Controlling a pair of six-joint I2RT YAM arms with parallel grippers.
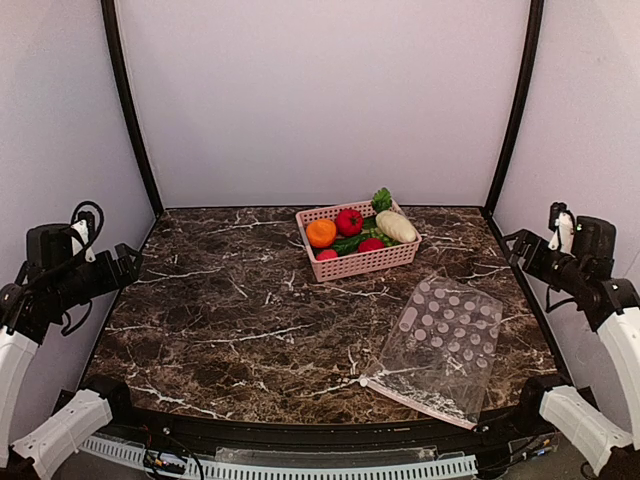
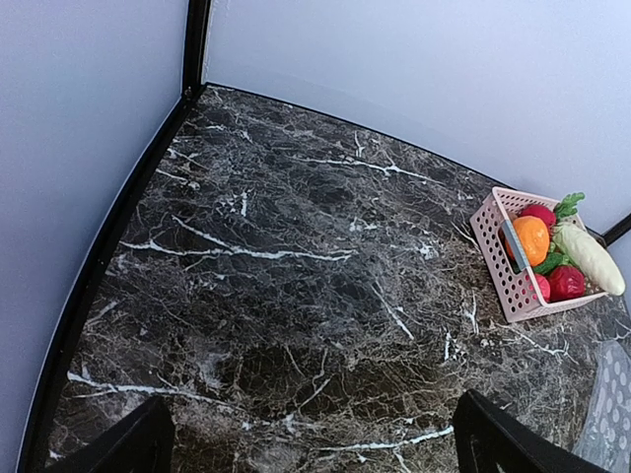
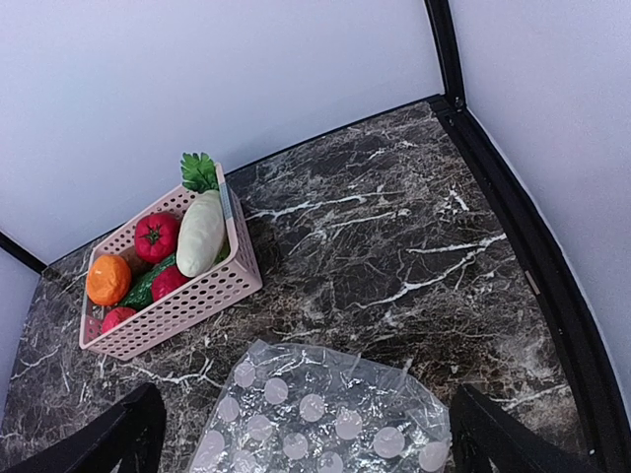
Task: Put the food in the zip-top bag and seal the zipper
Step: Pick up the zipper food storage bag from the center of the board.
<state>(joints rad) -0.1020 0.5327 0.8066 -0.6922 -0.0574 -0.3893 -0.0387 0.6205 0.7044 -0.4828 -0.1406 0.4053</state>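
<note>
Okay so, from the near edge going back: both arms sit out at the sides, the left gripper [image 2: 315, 434] and right gripper [image 3: 306, 419] each with fingers spread apart, holding nothing. Closest in on the dark marble table [image 1: 220, 320] is the zip-top bag [image 1: 445, 335], flat on the right side. Its long axis runs away from the arms, and the zipper [image 1: 415, 402] lies along the near edge with the white slider at the strip's left end. It's clear, crinkly, dotted white, looks empty, and I can't tell if the mouth is open. Farther back, around mid-table and apart from the bag, the pink basket [image 1: 365, 265] holds all the food [image 1: 349, 222]: an orange fruit [image 1: 321, 232], red tomatoes [image 3: 156, 236], a cream-white vegetable [image 1: 396, 226] and green leafy bits [image 1: 382, 199]. The right arm is nearer both, with the food to its left and deeper in.
</note>
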